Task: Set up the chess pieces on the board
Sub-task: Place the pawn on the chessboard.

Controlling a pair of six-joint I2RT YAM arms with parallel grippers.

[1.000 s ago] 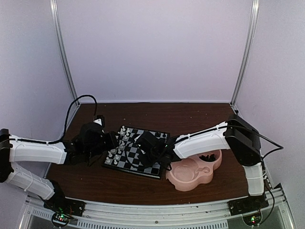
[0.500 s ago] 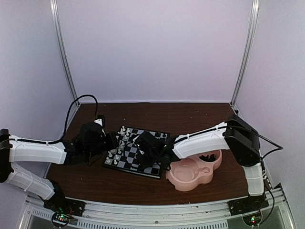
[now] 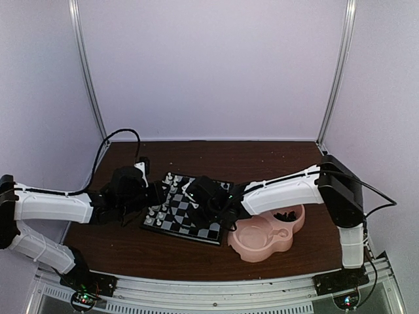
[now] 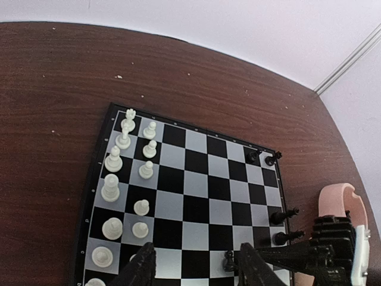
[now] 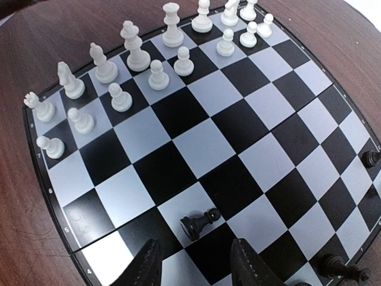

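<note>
**Fig.** Right-wrist view, w/ top and left-wrist views for ref.

- **Right gripper.** The right two-finger gripper (image 5: 197, 253) hangs low over the small black-and-pale-grey checked chessboard (image 5: 178, 143). Its jaws are apart and hold nothing.
- **Pawn.** The tiny black plastic pawn (image 5: 199, 224) lies on its side on a pale square in the half of the board nearer its right edge. It is just ahead of the fingertips, in line w/ the gap between them, and touches neither finger. Its long axis looks roughly horizontal.
- **Other chessmen.** The white plastic chessmen (image 5: 137, 53) fill two ranks along the board's left edge. Only a few black chessmen (image 4: 283, 214) stand near the right edge.
- **Spare black pieces.** More small black pieces (image 3: 285, 216) lie in the far bowl of the pink double-bowl dish (image 3: 262, 256). The dish sits on the dark brown wooden worktop (image 3: 262, 157), just beside the board's near right corner.
- **Left gripper.** The left gripper (image 4: 196, 256) is likewise open and empty, on the board's left side.
- **Judgement.** The next pick prob. is the black pawn on the board. It lies just ahead of the right gripper, so the right arm is the nearer one.
</note>
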